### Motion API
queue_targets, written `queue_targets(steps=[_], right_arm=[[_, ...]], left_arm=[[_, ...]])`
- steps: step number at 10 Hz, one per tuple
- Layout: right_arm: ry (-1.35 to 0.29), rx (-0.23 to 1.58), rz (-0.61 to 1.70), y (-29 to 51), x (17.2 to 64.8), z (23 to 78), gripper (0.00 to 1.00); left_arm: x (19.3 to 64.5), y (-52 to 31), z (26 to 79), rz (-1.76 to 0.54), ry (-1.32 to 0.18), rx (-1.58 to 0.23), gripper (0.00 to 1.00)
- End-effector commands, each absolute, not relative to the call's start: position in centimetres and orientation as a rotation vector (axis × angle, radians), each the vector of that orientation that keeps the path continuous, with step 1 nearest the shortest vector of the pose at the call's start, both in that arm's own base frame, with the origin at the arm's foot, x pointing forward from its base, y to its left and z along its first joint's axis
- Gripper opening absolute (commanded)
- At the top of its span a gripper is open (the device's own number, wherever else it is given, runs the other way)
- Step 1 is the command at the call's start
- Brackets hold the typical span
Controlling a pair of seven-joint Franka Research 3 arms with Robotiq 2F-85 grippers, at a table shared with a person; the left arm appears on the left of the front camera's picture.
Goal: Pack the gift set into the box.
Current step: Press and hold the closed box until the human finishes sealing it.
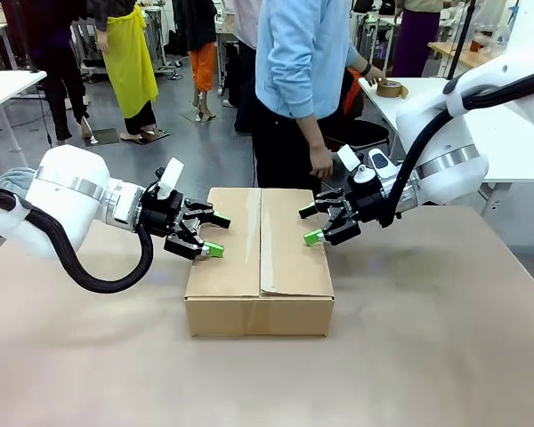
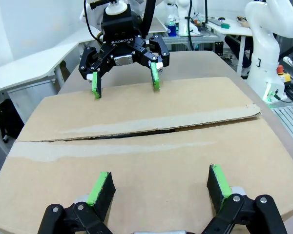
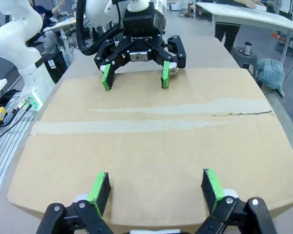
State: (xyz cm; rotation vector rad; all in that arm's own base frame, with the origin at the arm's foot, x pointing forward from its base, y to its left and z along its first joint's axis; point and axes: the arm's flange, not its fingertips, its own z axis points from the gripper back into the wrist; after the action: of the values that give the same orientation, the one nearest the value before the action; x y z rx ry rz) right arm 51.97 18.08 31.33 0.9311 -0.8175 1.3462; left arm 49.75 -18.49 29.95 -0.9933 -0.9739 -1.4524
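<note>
With the carton [image 1: 260, 262] near the middle of the surface [image 1: 445, 356], flaps down, and the left gripper [image 1: 212, 233] and right gripper [image 1: 313, 224] both spread above opposite flaps, uneven pressing could buckle a flap or shove it sideways.

White arms [image 1: 71, 191], black cables, silver wrist bands, black jaws, green pads [image 2: 100, 187]

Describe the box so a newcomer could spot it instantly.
On the brown table, between the left gripper and the right gripper, sits the box. It is a shallow brown cardboard carton, its top flaps folded shut along a centre seam.
</note>
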Motion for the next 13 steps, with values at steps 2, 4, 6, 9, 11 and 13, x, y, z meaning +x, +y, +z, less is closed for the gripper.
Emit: queue_targets(steps=[2,4,6,9,11,13], right_arm=[[-0.813,0.911,1.345,18.3,51.83,31.12,1.0],[-0.813,0.911,1.345,18.3,51.83,31.12,1.0],[-0.813,0.911,1.345,18.3,51.83,31.12,1.0],[-0.813,0.911,1.345,18.3,51.83,31.12,1.0],[-0.813,0.911,1.345,18.3,51.83,31.12,1.0],[-0.813,0.911,1.345,18.3,51.83,31.12,1.0]], left_arm=[[49.6,-18.48,29.66,-1.451,-0.968,-0.993,1.0],[49.6,-18.48,29.66,-1.451,-0.968,-0.993,1.0],[49.6,-18.48,29.66,-1.451,-0.968,-0.993,1.0],[49.6,-18.48,29.66,-1.451,-0.968,-0.993,1.0],[49.6,-18.48,29.66,-1.451,-0.968,-0.993,1.0],[49.6,-18.48,29.66,-1.451,-0.968,-0.993,1.0]])
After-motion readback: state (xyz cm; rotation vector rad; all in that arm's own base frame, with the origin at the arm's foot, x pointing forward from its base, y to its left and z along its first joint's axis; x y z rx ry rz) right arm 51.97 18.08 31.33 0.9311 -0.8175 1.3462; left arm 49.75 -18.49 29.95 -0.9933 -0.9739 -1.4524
